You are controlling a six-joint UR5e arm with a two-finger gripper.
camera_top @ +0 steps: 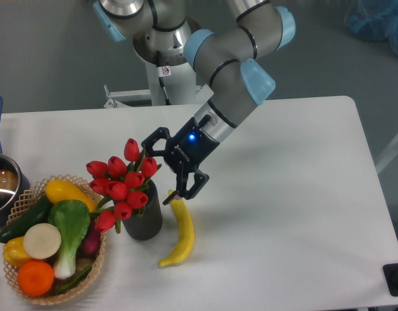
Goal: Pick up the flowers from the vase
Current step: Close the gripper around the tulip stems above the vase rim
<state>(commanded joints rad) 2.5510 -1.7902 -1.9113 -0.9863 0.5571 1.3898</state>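
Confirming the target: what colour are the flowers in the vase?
Red buds, green leaves: flowers in the dark vase, fixed camera view.

Grey arm, pale-blue joint caps

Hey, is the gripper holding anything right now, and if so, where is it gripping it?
Nothing is held. The gripper is open, beside the flowers in the vase, with its fingers apart and empty.

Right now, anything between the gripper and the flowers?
Nothing in the fixed camera view. The open gripper sits just right of the flowers, one fingertip near the rightmost bud. The banana lies below, outside that gap.
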